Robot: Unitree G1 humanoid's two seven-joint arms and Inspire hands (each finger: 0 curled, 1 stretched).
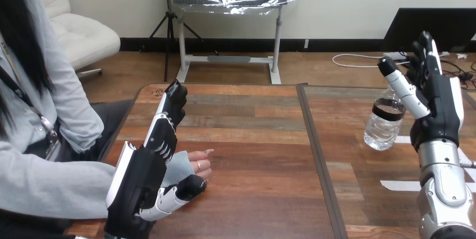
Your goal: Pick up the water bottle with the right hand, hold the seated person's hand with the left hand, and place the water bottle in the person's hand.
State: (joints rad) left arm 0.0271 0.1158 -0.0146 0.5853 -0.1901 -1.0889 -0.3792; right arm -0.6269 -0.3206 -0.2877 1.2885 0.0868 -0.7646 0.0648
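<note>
While right hand (pixel 439 107) gapes beside water bottle (pixel 383 129), left hand (pixel 143 174) lies open by person's hand (pixel 197 165)

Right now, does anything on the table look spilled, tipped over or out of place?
Nothing stands out. The water bottle stands upright on the table, with no spill around it. The right hand is open beside it, and the left hand is open next to the person's hand.
</note>
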